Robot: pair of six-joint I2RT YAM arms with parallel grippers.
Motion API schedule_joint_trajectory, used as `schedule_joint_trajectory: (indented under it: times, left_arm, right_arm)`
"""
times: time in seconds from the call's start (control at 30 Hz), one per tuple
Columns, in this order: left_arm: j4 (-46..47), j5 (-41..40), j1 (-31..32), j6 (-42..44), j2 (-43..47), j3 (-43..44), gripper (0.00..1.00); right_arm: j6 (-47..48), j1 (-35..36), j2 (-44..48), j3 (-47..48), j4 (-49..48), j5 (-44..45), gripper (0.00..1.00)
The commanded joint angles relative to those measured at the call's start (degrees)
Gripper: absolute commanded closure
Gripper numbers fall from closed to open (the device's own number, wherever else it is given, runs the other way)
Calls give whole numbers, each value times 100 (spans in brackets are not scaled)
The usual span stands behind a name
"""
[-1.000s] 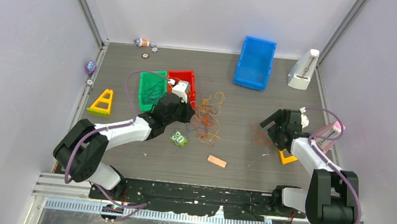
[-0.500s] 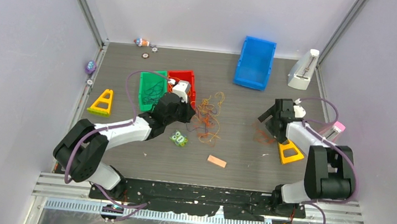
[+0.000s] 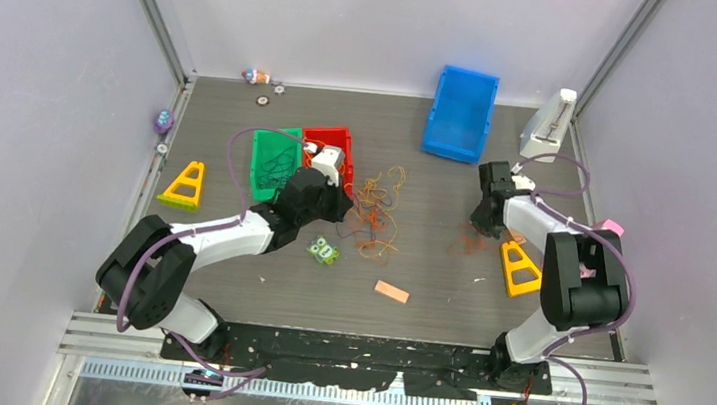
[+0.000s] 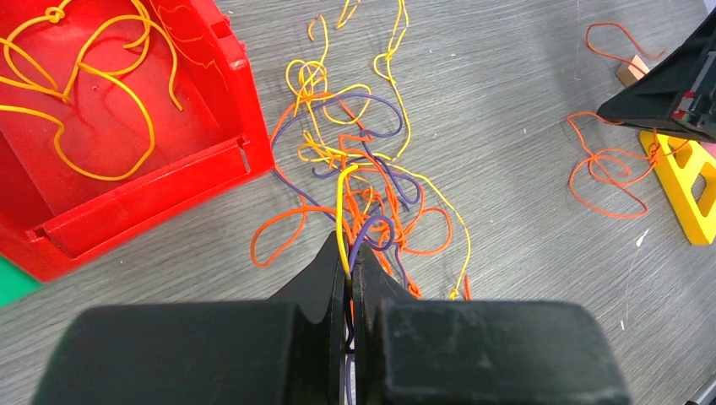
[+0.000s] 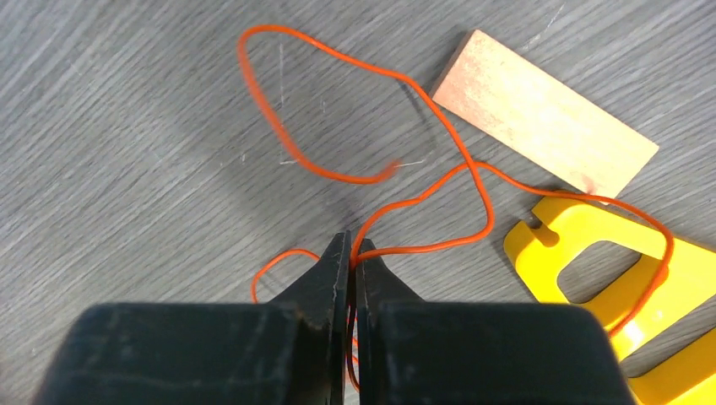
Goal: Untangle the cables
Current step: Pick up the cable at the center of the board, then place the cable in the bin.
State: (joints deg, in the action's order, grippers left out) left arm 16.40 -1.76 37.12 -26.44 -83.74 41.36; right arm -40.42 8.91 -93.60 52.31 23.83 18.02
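Nearest to the arm bases, a pale orange block [image 3: 391,291] is seen on the worktop [image 3: 428,270], closer than both grippers and between them. A small green toy [image 3: 322,250] lies just on the near side of the left gripper [image 4: 350,253]. Marks are seen on the toy, but they are too small to be read.

The fingers of the left gripper are pressed together on a yellow cable [image 4: 341,211], and a dark purple strand also runs down between them. Directly ahead of these fingers the tangle of cables [image 4: 363,160] is spread on the worktop, with orange, yellow and dark purple strands crossing each other. Ahead and to the left of this gripper a red bin [image 4: 211,160] stands, with loose yellow cables [image 4: 101,101] laid inside it. A green bin [image 3: 273,163] is placed just beside the red one, on its left, and dark strands are seen in it. A second yellow frame [image 3: 184,186] stands well apart, to the left.

The right gripper [image 5: 350,249] is closed as well, and an orange cable [image 5: 473,169] is pinched at its tips. This cable loops ahead of the gripper and is draped over a yellow triangular frame [image 5: 591,278] to the right. A flat tan block [image 5: 540,114] lies just beside the cable, ahead and to the right.

Beyond the right gripper, a blue bin [image 3: 461,113] and a white device [image 3: 547,132] are found at the far edge.
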Motion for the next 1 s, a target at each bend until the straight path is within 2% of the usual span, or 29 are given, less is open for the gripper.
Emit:
schedule_joint_trajectory:
  times: [0.0, 0.17, 0.3, 0.47, 0.67, 0.87, 0.97]
  left_arm:
    - [132, 50, 17, 132, 17, 236, 100]
    - [118, 54, 17, 141, 5, 250, 100]
    - [101, 37, 18, 156, 8, 260, 100]
    - [84, 43, 19, 166, -10, 273, 100]
    - [83, 62, 23, 174, 0, 280, 100]
    - [39, 36, 20, 227, 27, 285, 100]
    - [43, 66, 18, 221, 27, 282, 100]
  right_arm:
    - [468, 9, 614, 127, -102, -394, 95]
    - [1102, 24, 1115, 594, -87, -1527, 95]
    - [1375, 23, 1416, 1406, 90, -2230, 95]
    - [1452, 0, 1286, 2441, 254, -2487, 95]
    - [1524, -133, 501, 3793, 224, -2538, 95]
    - [1283, -234, -945, 5105, -114, -3013, 95]
    - [1170, -285, -1545, 5611, -217, -2909, 95]
